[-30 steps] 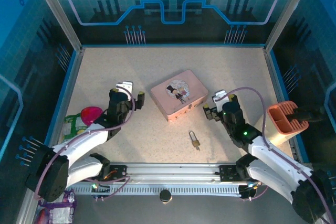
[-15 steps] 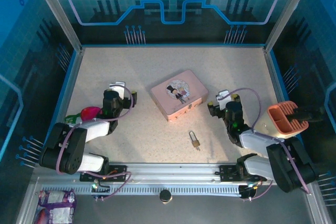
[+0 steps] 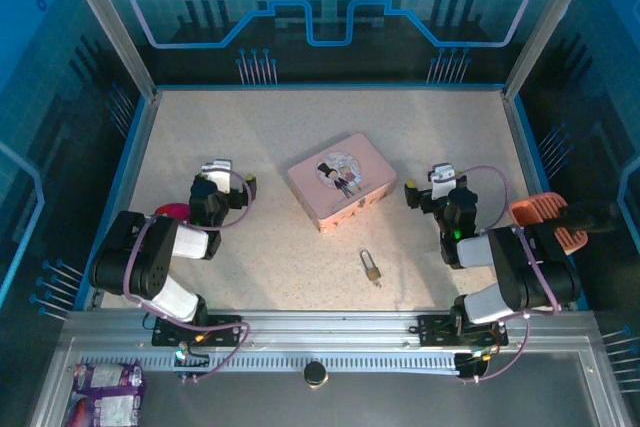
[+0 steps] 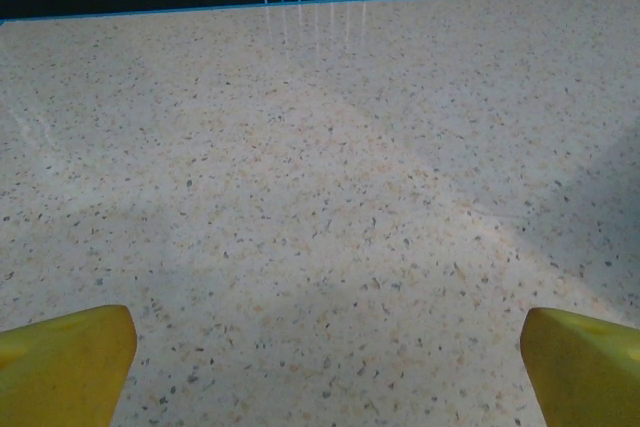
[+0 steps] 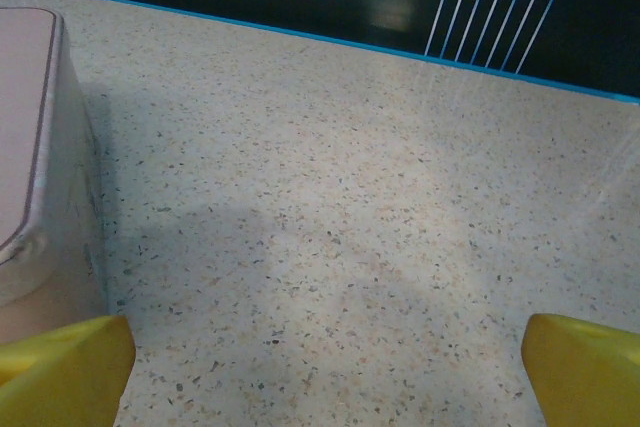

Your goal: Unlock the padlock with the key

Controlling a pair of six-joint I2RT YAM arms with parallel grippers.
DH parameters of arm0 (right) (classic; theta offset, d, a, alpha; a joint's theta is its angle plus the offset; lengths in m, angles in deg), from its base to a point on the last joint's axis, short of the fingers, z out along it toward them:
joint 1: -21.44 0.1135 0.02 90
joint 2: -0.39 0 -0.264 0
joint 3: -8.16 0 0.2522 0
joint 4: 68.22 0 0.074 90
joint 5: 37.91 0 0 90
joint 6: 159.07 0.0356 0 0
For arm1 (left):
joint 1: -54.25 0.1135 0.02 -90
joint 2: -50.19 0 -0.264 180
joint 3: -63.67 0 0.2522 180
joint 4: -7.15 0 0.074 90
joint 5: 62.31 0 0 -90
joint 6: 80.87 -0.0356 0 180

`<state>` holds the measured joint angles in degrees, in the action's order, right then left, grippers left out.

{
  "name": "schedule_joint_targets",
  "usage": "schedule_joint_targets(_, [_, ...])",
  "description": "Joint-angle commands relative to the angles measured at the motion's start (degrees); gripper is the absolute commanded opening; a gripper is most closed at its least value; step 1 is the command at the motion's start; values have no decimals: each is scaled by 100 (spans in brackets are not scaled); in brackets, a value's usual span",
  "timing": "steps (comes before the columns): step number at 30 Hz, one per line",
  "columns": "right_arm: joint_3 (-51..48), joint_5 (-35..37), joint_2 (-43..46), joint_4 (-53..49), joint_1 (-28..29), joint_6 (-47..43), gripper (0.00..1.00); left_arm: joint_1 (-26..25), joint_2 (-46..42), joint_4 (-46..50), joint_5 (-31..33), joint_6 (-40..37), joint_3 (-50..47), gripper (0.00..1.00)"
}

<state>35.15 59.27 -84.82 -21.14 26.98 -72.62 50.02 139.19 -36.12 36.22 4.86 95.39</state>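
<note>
The padlock (image 3: 372,269), a tiny brass body with a thin silver shackle, lies flat on the speckled table (image 3: 300,127) in front of the pink tin (image 3: 340,180). The key is too small to tell apart from the padlock in the top view. My left gripper (image 3: 231,177) hovers open, left of the tin, with bare table between its yellow fingertips (image 4: 62,362). My right gripper (image 3: 427,185) stands open, right of the tin, and nothing lies between its fingertips (image 5: 583,367). The tin's side (image 5: 35,167) shows at the left edge of the right wrist view. Both grippers are well back from the padlock.
An orange slotted holder (image 3: 546,221) sits at the right table edge, by the right arm. A pink round object (image 3: 170,211) lies beside the left arm. A purple snack packet (image 3: 105,387) and a dark knob (image 3: 316,373) lie off the table, in front of the rail.
Both arms have folded back toward their bases, with elbows drawn in. The grippers shifted slightly outward and away from the padlock and stayed open. Padlock and tin have not moved.
</note>
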Motion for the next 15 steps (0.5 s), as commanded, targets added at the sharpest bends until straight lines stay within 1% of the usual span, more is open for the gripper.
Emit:
schedule_joint_targets(1, [250,158,-330,428,-92,349,100,109,10,94,128,241,248,99])
schedule_joint_targets(4, [705,841,-273,-524,-119,647,100,133,13,116,123,278,270,99])
schedule_joint_targets(7, [830,767,-320,-697,2,459,100,130,13,114,131,278,261,99])
schedule_joint_targets(15, [830,765,-330,-687,5,446,100,133,14,115,131,278,274,99])
